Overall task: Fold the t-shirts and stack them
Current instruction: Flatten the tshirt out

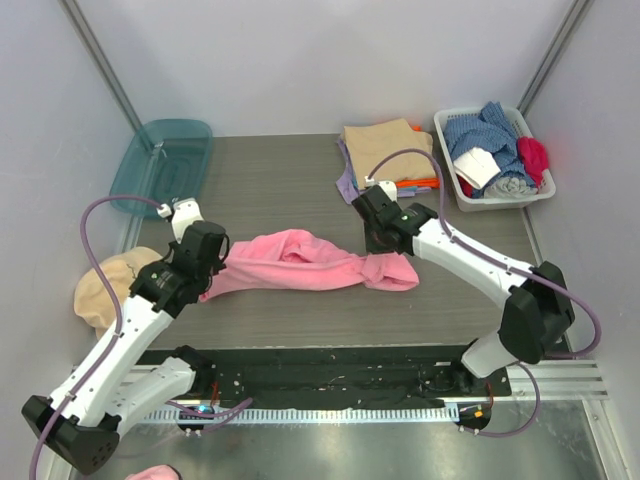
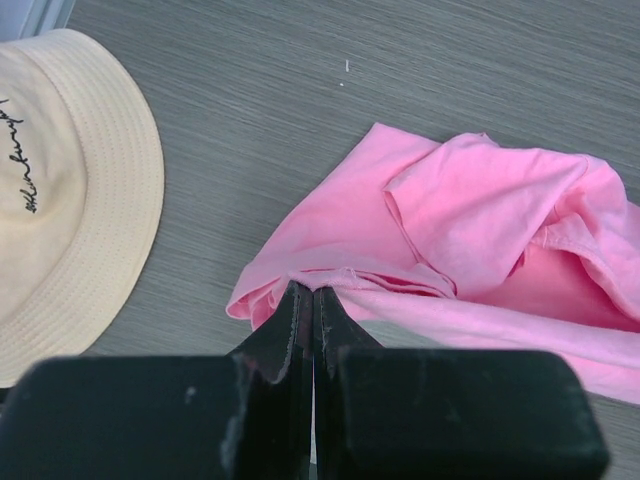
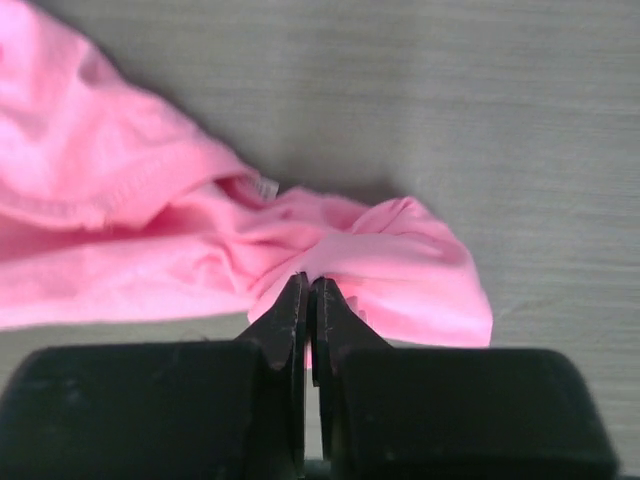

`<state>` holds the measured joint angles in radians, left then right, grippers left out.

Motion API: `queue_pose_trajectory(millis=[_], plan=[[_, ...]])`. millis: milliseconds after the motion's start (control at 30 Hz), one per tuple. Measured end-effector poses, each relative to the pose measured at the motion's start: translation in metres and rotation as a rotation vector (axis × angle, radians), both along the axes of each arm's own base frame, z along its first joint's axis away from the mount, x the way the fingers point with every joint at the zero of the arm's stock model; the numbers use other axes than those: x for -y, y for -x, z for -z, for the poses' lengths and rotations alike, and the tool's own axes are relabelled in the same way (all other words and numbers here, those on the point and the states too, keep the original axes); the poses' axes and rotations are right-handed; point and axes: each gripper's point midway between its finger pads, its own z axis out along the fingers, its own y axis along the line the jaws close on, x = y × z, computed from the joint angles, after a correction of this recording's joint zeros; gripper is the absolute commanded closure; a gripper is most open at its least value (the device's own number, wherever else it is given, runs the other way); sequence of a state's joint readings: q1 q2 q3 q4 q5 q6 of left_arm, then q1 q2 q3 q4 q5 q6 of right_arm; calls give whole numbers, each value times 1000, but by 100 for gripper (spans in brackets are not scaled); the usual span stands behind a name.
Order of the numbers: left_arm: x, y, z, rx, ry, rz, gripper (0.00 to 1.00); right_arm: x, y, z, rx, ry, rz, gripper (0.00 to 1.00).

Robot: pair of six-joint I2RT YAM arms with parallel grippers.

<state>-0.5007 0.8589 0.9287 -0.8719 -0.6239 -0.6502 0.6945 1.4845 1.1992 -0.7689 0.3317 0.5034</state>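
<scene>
From its base at the near edge of the table (image 1: 280,190), the left arm (image 1: 120,345) leans up and inward, with its wrist bent down over the left end of the pink t-shirt (image 1: 295,262). The left gripper (image 2: 305,290) has its jaws pressed together on the shirt's bunched edge. The right arm (image 1: 470,265) folds at the elbow and reaches inward, and the right gripper (image 3: 308,280) is clamped on the gathered right end. The shirt lies between them at mid-table as a rumpled band.

A tan cap (image 1: 110,285) sits just left of the left wrist, partly covered by the arm. From above, both sets of fingertips are hidden under the wrists.

At the far right are the folded t-shirts (image 1: 385,145), with a bin (image 1: 505,203) of clothes beside them. A teal tray (image 1: 160,165) sits far left.
</scene>
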Motion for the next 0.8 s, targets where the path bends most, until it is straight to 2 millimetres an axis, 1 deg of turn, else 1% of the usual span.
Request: queue_pose_trajectory(millis=[67, 100, 133, 200, 267, 333, 400, 467, 533, 600, 667, 733, 800], plan=[[0, 0, 1, -2, -1, 1, 100, -1, -15, -1, 31, 17, 6, 54], [1, -1, 1, -6, -1, 2, 100, 0, -26, 3, 44, 34, 0, 36], [1, -1, 2, -8, -1, 3, 100, -1, -31, 5, 48, 35, 4, 31], [3, -2, 4, -19, -2, 8, 100, -2, -47, 14, 60, 31, -3, 25], [5, -3, 7, -31, -3, 13, 100, -4, -61, 17, 84, 13, -3, 24], [6, -4, 9, -38, -2, 17, 100, -3, -68, 13, 110, -6, 9, 23], [7, -4, 9, -38, 0, 18, 100, -2, -72, 2, 154, -38, 27, 23], [7, -4, 9, -38, 0, 19, 100, 1, -66, -9, 178, -67, 42, 24], [8, -4, 10, -39, 4, 22, 100, 6, -53, -22, 199, -117, 59, 26], [9, -5, 12, -40, 7, 25, 100, 10, -39, -30, 204, -158, 72, 27], [10, -5, 14, -43, 10, 30, 100, 14, -22, -29, 182, -188, 83, 26], [11, -5, 15, -46, 10, 32, 100, 20, 0, -18, 127, -193, 103, 26], [11, -5, 15, -47, 11, 33, 100, 23, 18, -6, 75, -186, 117, 26]])
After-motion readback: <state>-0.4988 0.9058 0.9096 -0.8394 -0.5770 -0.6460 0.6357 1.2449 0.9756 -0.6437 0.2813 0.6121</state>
